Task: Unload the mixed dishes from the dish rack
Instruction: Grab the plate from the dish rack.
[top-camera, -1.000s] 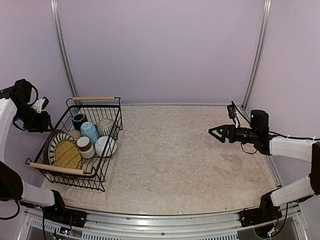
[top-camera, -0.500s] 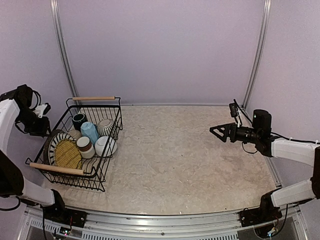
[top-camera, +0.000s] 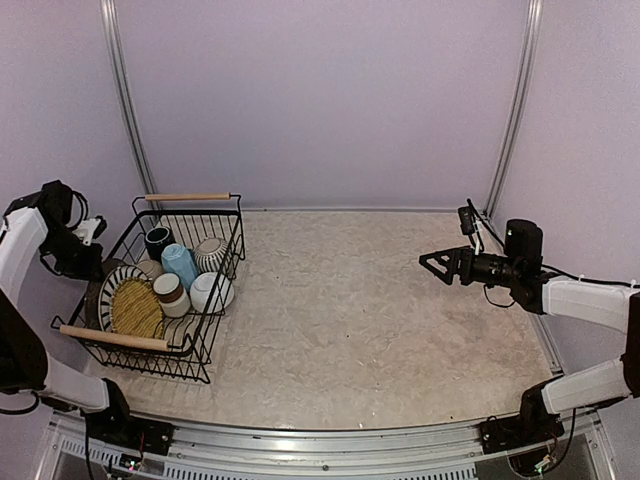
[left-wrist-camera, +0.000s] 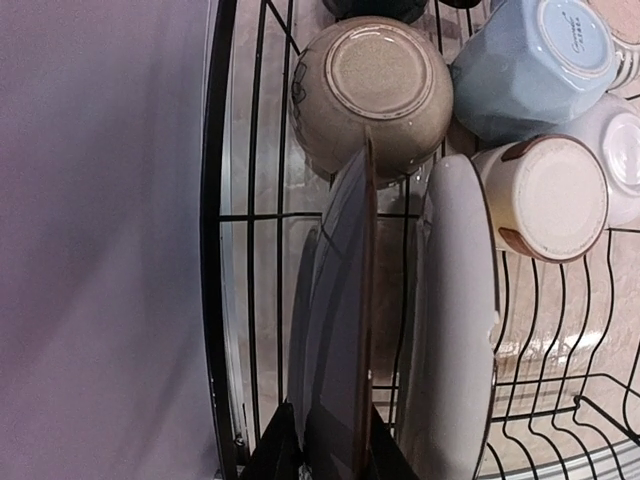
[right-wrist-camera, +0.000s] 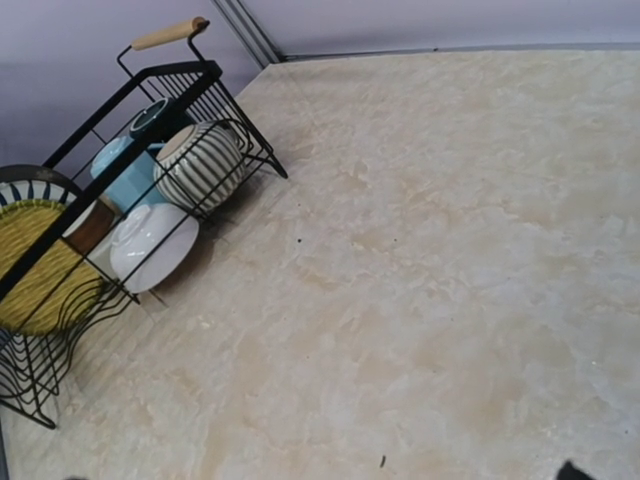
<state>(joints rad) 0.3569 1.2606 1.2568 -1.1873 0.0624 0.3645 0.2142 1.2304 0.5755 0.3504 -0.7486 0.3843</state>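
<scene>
Top external view: at the left, the left arm has been lowered beside the dish rack (top-camera: 243, 225), which sits fully loaded on the worktop (top-camera: 380, 320) — unloading has barely begun. The left claw (left-wrist-camera: 328, 455) has been narrowed onto an upright dark plate (left-wrist-camera: 340, 300) at its rim. The right claw (top-camera: 429, 264) is held wide open and empty, far right.

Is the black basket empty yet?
No, it is full: the dish rack holds the striped plate, yellow mat, blue mug and striped pot.
</scene>
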